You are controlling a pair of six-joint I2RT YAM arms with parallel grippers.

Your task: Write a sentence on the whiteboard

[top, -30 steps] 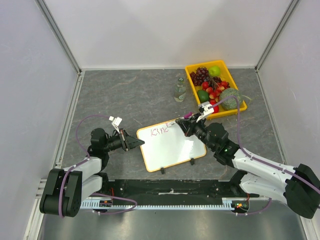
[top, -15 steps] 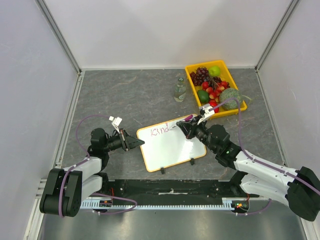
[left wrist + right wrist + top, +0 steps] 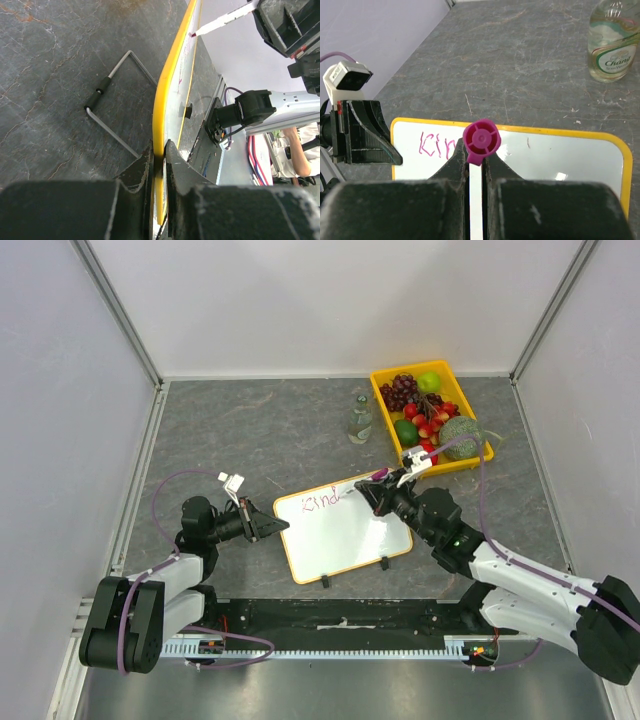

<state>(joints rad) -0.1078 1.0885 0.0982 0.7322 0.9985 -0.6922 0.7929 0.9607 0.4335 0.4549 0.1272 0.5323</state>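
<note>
The whiteboard [image 3: 345, 535], white with a yellow rim, lies tilted on the table's near middle. Pink writing [image 3: 322, 502] reading roughly "Kind" runs along its upper left; in the right wrist view I read "Kin" [image 3: 435, 145], the rest hidden by my fingers. My left gripper [image 3: 281, 526] is shut on the board's left rim [image 3: 167, 95]. My right gripper [image 3: 374, 490] is shut on a white marker with a purple end [image 3: 481, 141], its tip on the board beside the writing [image 3: 192, 35].
A yellow fruit tray [image 3: 379, 392] stands at the back right, close behind my right arm. A small glass bottle [image 3: 360, 420] stands left of it. A wire stand [image 3: 117, 100] lies under the board's back side. Two black clips [image 3: 385, 562] sit on the near rim.
The pink writing has grown by part of a letter to the right. My right gripper with the marker has shifted slightly right. The left gripper and the board have stayed still.
</note>
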